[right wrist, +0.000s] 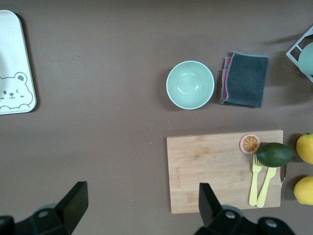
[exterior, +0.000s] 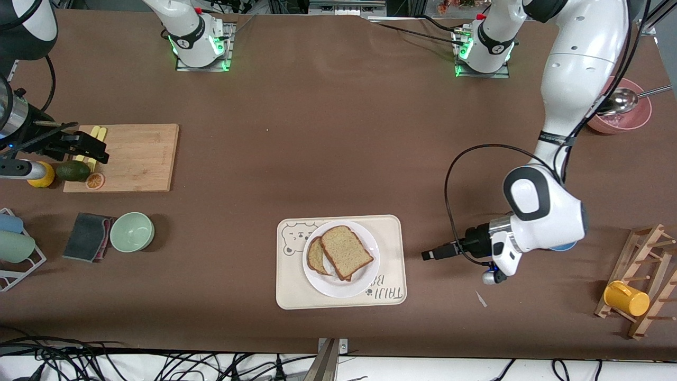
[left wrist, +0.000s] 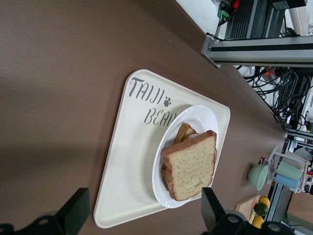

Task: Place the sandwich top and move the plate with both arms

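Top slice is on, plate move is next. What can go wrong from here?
1. The sandwich top sits skewed, overhanging the lower slice; a jerky lift may slide it off.
2. The plate rests on the bear-print tray, so grippers reaching under its rim could catch or drag the tray.
3. The left gripper, open, is low beside the tray, but the right gripper, open, is over the cutting board; unsynchronised arrival may tilt the plate.

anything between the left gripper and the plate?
Nothing visible. The left gripper is open, low over bare table toward the left arm's end, fingers aimed at the plate. Only brown table and the tray's rim lie between. The sandwich top sits on the plate.
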Action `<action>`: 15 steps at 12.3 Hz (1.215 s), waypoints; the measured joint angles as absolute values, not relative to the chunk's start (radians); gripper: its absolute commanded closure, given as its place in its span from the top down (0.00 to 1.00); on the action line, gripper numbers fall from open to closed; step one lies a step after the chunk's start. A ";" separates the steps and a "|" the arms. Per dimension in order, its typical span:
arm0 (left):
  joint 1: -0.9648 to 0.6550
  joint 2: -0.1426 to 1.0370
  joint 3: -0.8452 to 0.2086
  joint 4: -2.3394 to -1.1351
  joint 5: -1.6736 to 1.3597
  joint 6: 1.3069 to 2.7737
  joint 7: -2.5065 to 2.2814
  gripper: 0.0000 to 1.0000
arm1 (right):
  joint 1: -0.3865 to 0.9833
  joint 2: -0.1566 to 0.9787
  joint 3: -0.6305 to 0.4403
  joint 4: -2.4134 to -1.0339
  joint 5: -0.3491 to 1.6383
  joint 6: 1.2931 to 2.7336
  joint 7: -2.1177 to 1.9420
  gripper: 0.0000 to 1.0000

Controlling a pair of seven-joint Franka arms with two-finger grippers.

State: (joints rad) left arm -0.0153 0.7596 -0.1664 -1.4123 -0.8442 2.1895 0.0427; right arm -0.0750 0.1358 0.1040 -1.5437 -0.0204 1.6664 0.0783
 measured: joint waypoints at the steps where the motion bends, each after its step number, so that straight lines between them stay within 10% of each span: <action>1: -0.001 0.745 -0.165 -1.412 -0.774 2.154 0.013 1.00 | -0.075 0.136 0.104 -1.544 -0.020 1.666 0.078 1.00; 15: 0.048 0.410 -0.150 -1.445 0.025 1.748 -0.134 1.00 | -0.075 0.151 0.105 -1.505 -0.020 1.637 0.078 1.00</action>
State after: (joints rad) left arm 0.0479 0.4098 -0.1498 -1.4447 0.0247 1.7481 -0.1340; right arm -0.0752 0.1513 0.1048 -1.5050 -0.0205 1.6371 0.0783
